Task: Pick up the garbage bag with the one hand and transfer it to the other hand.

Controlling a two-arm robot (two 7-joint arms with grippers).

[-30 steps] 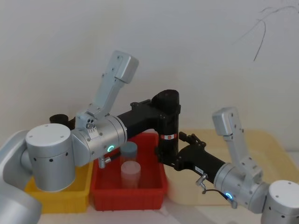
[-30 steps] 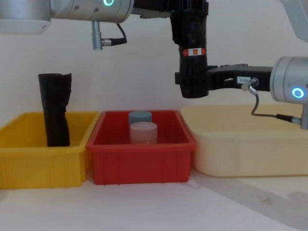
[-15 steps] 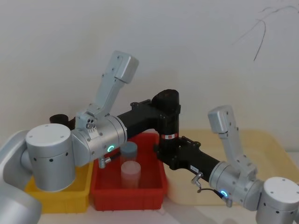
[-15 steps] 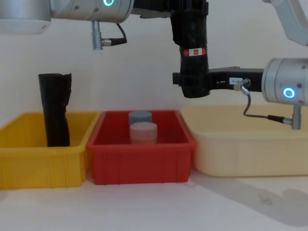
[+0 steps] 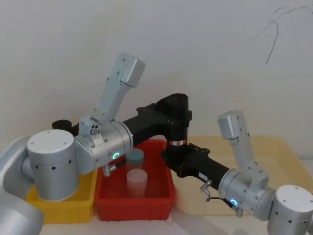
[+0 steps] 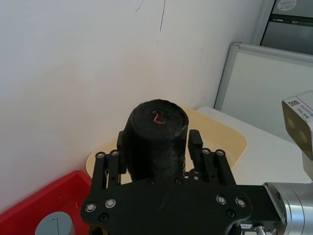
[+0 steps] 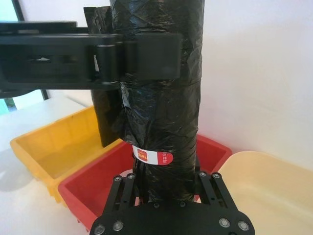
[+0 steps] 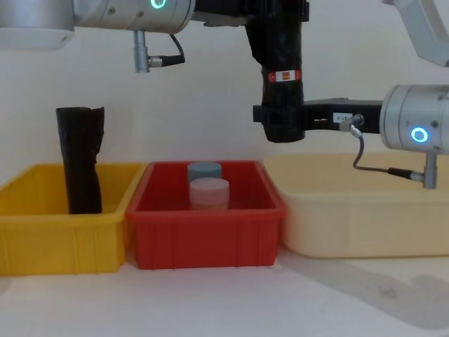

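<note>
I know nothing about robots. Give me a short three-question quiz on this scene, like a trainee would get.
1. True or false: the garbage bag lies inside the red bin.
2. The bag's label band sits: A) above both grippers, B) between the left gripper and the right gripper, C) below both.
3. How many containers stand in that bin?
Key: 1 false, it is held upright in the air; 2 B; 3 two.
</note>
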